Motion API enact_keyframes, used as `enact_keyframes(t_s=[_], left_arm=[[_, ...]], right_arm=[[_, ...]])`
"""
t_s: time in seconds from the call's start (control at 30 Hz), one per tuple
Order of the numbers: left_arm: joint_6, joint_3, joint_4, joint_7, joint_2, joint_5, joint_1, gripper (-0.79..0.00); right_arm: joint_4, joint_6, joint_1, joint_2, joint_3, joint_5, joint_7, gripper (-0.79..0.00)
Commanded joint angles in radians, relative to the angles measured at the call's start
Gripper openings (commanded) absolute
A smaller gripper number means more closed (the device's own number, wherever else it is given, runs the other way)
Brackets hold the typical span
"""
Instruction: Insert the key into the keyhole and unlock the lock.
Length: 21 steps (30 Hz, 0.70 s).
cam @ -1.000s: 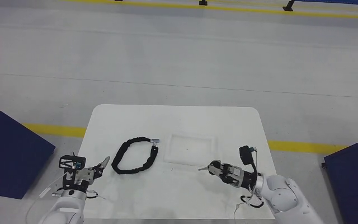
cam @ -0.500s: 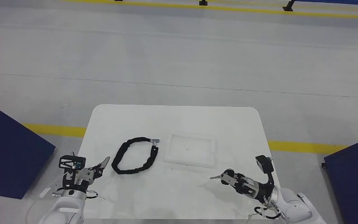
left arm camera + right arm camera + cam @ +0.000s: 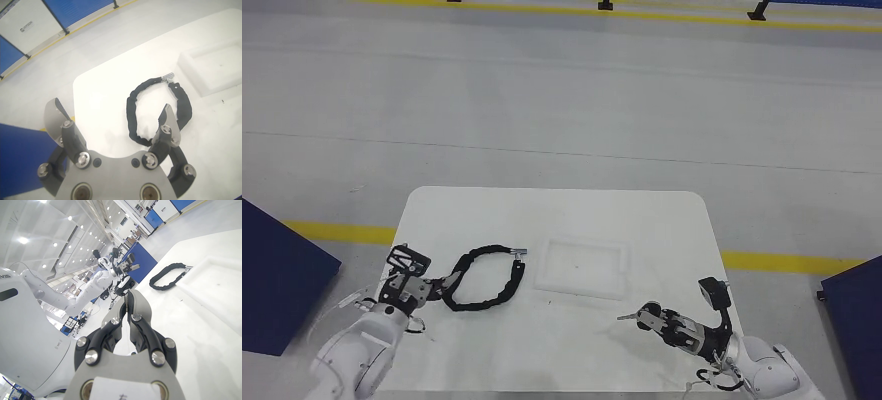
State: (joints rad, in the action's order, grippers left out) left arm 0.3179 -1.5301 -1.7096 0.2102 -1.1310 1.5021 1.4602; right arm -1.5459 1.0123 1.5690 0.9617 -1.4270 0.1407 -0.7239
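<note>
The big white worktop (image 3: 662,215) holds everything. On it sits a flat white tray (image 3: 580,292). Just beside the tray lies the chain lock (image 3: 485,250), a black loop with a shiny metal end (image 3: 168,76) next to the tray. The keyhole is too small to make out.

The left end effector (image 3: 111,103) has its fingers spread wide and holds nothing. It sits at the side of the loop away from the tray, with one finger close by the chain. The right end effector (image 3: 640,318) is well apart from the lock, on the other side of the tray, near the robot's edge of the worktop. Its fingers are pressed together on the little key (image 3: 625,317), which sticks out toward the lock.

The step now looks like getting hold of the lock. It would go best if the left end effector grabbed close to the metal end, so that end cannot wiggle. Then the key should line up straight with the hole, slide in softly, and only then turn. A crooked key could push the loose chain away.
</note>
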Motion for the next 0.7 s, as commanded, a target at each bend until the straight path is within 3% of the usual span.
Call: enact_keyframes(t_s=[0.0, 0.17, 0.43, 0.53, 0.67], left_arm=[[0.068, 0.04, 0.071, 0.026, -0.002, 0.0, -0.12, 0.0], [0.32, 0.165, 0.312, 0.104, -0.01, -0.012, -0.416, 0.0], [0.619, 0.37, 0.764, 0.201, -0.059, -0.124, -0.771, 0.0], [0.68, 0.467, 0.937, 0.231, -0.096, -0.148, -0.88, 0.0], [0.675, 0.578, 1.085, 0.228, -0.148, -0.129, -0.957, 0.0]], right_arm=[[0.0, 0.0, 0.0, 0.0, 0.0, 0.0, 0.0, -0.785], [0.0, 0.0, 0.0, 0.0, 0.0, 0.0, 0.0, -0.785], [0.0, 0.0, 0.0, 0.0, 0.0, 0.0, 0.0, -0.785], [0.0, 0.0, 0.0, 0.0, 0.0, 0.0, 0.0, -0.785], [0.0, 0.0, 0.0, 0.0, 0.0, 0.0, 0.0, -0.785]])
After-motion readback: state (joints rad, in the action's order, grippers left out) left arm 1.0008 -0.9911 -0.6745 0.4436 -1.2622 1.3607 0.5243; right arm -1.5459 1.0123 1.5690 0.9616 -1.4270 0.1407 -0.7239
